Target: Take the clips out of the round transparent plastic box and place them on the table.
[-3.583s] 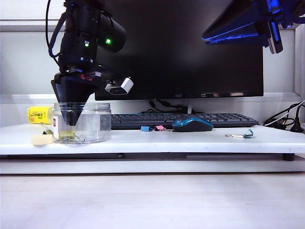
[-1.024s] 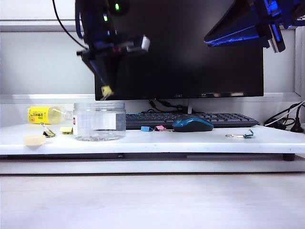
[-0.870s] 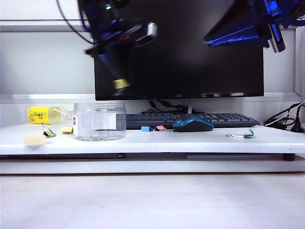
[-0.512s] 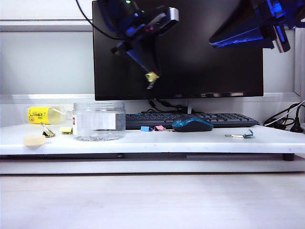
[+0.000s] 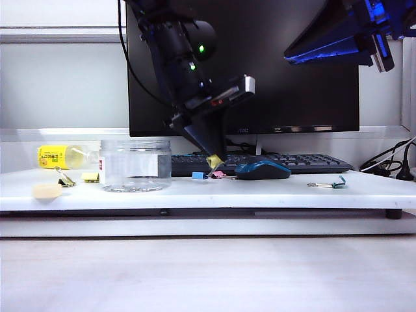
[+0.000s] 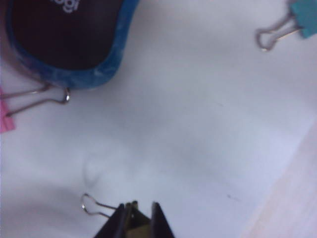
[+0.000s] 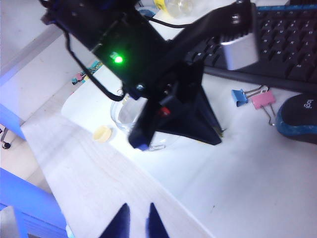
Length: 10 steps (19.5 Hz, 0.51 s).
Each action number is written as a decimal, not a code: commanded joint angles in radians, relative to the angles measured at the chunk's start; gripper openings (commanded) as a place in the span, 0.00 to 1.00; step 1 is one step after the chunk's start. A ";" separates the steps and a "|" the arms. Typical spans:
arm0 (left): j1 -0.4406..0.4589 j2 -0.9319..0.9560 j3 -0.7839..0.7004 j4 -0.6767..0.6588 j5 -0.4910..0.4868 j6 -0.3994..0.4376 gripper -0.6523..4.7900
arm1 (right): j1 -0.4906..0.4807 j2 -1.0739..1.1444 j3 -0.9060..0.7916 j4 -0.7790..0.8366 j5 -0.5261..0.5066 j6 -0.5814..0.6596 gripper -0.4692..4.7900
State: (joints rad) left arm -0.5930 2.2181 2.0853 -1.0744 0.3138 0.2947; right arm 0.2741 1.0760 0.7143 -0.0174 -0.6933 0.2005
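In the exterior view my left gripper (image 5: 214, 162) points down just above the table (image 5: 273, 194), beside the blue mouse (image 5: 262, 169), shut on a small yellow clip (image 5: 212, 160). The left wrist view shows that clip (image 6: 134, 224) between the jaws, its wire handle (image 6: 95, 205) sticking out over the white surface. The round transparent plastic box (image 5: 135, 166) stands upright well to the left; what is inside it I cannot make out. Two more yellow clips (image 5: 90, 177) lie left of it. My right gripper (image 7: 136, 217) hangs high at the right, open, nothing between its fingers.
A blue clip (image 5: 198, 175) and a pink clip (image 5: 218, 174) lie right behind the left gripper, before the keyboard (image 5: 286, 160). A teal clip (image 5: 333, 184) lies far right. A yellow-labelled bottle (image 5: 60, 156) and a cream lid (image 5: 47, 190) sit at the left. The monitor (image 5: 292, 71) stands behind.
The left gripper came up out of the box with a yellow clip, swung right and has sunk to just above the table by the mouse. The right arm has kept still.
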 commanded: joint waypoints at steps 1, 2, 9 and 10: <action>-0.002 0.007 0.002 0.024 0.005 -0.009 0.31 | 0.000 -0.003 0.003 0.013 -0.005 -0.002 0.19; -0.002 0.009 0.002 0.033 0.005 -0.018 0.40 | 0.000 -0.003 0.003 0.013 -0.005 -0.002 0.19; -0.002 0.009 0.002 0.029 0.006 -0.026 0.60 | 0.000 -0.003 0.003 0.005 -0.005 -0.002 0.19; -0.002 0.008 0.003 0.030 0.026 -0.044 0.65 | 0.000 -0.003 0.003 -0.002 -0.005 -0.002 0.19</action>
State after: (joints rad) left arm -0.5926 2.2295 2.0846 -1.0489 0.3145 0.2703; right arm 0.2741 1.0763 0.7143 -0.0208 -0.6930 0.2005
